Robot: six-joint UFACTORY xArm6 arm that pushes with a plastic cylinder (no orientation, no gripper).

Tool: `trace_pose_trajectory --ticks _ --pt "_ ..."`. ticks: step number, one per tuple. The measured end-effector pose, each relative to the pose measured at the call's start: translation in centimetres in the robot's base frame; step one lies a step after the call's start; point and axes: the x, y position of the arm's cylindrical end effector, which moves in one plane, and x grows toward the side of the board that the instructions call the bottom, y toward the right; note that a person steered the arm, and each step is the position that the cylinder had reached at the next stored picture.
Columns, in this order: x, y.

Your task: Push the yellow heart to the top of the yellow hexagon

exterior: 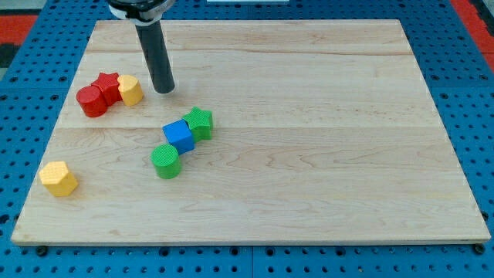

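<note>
A yellow block (130,90), seemingly the heart, sits at the view's upper left and touches the right side of a red star (106,83). A second yellow block (59,178), angular like a hexagon, lies alone at the view's lower left, well below the first. My tip (164,90) rests on the board just right of the upper yellow block, with a small gap between them. The dark rod rises from it toward the view's top.
A red cylinder (91,101) touches the red star's lower left. Near the middle, a green star (199,122), a blue cube (179,136) and a green cylinder (165,161) form a touching diagonal row. The wooden board (324,154) lies on a blue pegboard.
</note>
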Motion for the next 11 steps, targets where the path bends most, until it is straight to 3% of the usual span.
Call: trace_pose_trajectory --ticks 1,2,8,10,11 --pt "-1.9 -1.5" --pt "-1.8 -6.6" --pt "7.3 -1.8" --pt "12.6 -9.8" --pt "12.0 -8.2"
